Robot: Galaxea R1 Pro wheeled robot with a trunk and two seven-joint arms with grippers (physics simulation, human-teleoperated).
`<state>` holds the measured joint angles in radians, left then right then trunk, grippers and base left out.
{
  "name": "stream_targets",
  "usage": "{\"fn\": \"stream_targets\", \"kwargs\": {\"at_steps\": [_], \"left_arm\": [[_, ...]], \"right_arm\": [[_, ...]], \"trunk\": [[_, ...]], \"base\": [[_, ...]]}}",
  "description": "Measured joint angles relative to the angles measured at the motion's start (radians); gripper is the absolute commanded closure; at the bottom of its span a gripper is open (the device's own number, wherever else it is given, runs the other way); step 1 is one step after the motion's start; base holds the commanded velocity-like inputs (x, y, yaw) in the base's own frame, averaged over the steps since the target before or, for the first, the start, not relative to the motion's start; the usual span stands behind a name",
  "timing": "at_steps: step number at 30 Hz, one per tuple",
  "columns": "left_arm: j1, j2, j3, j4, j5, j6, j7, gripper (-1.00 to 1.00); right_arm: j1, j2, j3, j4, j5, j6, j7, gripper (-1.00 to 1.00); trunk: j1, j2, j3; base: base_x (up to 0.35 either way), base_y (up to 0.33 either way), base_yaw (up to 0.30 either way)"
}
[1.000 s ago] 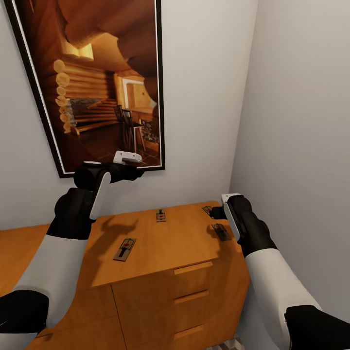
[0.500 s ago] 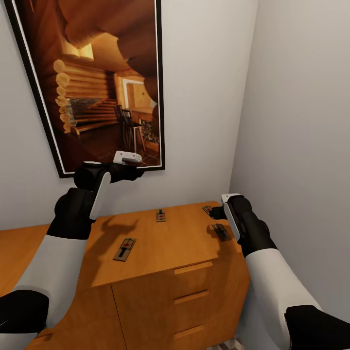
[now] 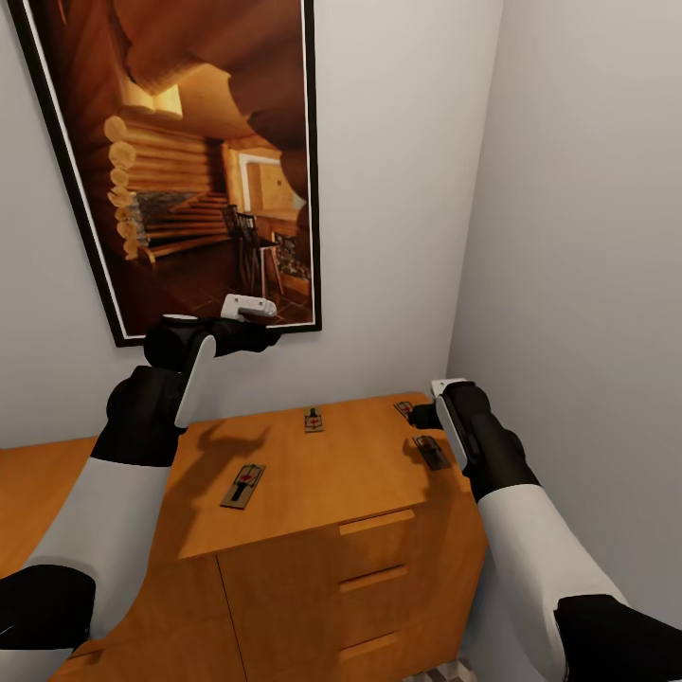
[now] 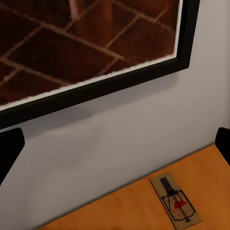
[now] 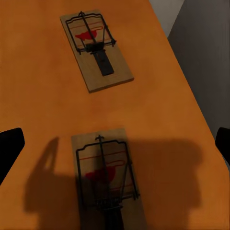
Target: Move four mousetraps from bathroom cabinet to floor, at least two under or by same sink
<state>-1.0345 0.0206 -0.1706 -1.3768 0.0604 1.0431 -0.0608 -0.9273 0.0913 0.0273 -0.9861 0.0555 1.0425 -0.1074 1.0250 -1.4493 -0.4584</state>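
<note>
From the head view, four small flat brown wooden mousetraps with wire bars lie on the orange-brown wooden worktop [image 3: 360, 474] of a drawer cabinet: one [image 3: 243, 485] below and in front of the left pincer [image 3: 258, 322], one [image 3: 314, 420] past it near the pale wall, and two at the right end, one [image 3: 404, 409] just ahead of the right pincer [image 3: 423, 414] and one [image 3: 431, 452] close beneath it. The left pincer hangs high before a large black-framed picture of a log-cabin interior [image 3: 189, 161]. In the left wrist view its dark fingertips [image 4: 10, 151] stand wide apart, with a mousetrap [image 4: 176, 204] lying ahead on the worktop. In the right wrist view the fingertips [image 5: 9, 146] are likewise spread, holding nothing; one mousetrap [image 5: 109, 181] lies between and below them, another [image 5: 96, 49] farther ahead.
</note>
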Motion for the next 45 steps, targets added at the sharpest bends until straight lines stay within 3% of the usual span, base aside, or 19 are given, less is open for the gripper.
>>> {"fn": "stream_targets", "kwargs": {"at_steps": [14,45], "left_arm": [[0.000,0.000,-0.001,0.013,0.000,0.000,0.000,-1.00],[0.000,0.000,-0.001,0.014,0.000,0.000,0.000,-1.00]], "right_arm": [[0.000,-0.004,-0.001,0.129,0.002,0.000,0.005,-1.00],[0.000,-0.009,-0.001,0.155,0.000,0.000,0.021,-1.00]], "trunk": [[0.000,0.000,0.000],[0.000,0.000,0.000]], "base": [[0.000,0.000,0.000],[0.000,0.000,0.000]]}}
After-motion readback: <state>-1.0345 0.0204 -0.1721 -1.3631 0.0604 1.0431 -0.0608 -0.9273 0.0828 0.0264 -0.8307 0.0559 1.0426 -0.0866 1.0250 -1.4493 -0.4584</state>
